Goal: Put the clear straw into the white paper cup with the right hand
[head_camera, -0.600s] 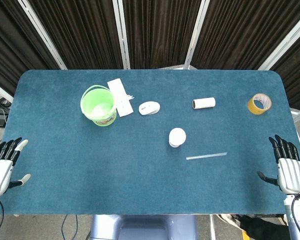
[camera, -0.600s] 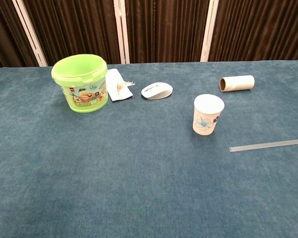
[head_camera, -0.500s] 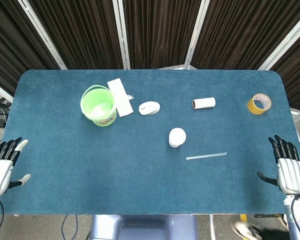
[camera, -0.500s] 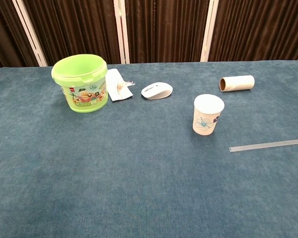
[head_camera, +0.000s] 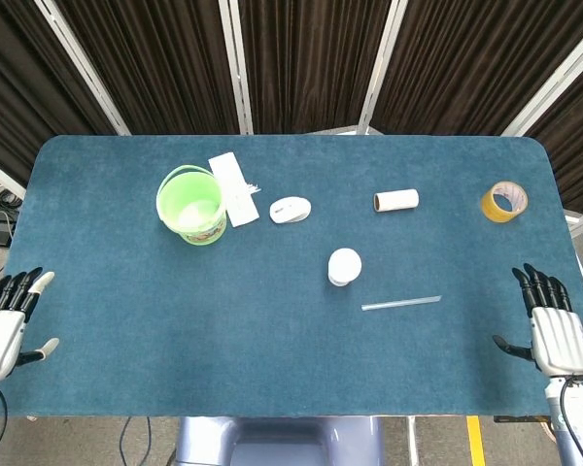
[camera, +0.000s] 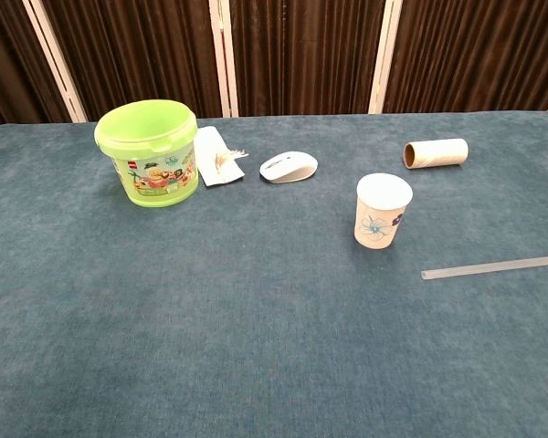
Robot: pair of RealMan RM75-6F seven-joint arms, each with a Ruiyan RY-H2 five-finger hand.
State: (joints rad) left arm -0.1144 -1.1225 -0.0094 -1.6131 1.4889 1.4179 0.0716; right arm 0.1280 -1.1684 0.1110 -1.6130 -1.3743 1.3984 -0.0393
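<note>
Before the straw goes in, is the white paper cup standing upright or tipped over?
Upright. The white paper cup stands on its base with its round open mouth facing up, apart from the clear straw lying flat.

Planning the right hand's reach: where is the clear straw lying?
In the head view, the clear plastic straw lies flat on the blue table, right of centre, just below-right of the white paper cup.

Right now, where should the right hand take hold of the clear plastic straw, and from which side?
Judging by its pose, pinch the clear plastic straw from above near its right end: it lies flat on the blue table, thin, that end nearest the open right hand and away from the white paper cup.
</note>
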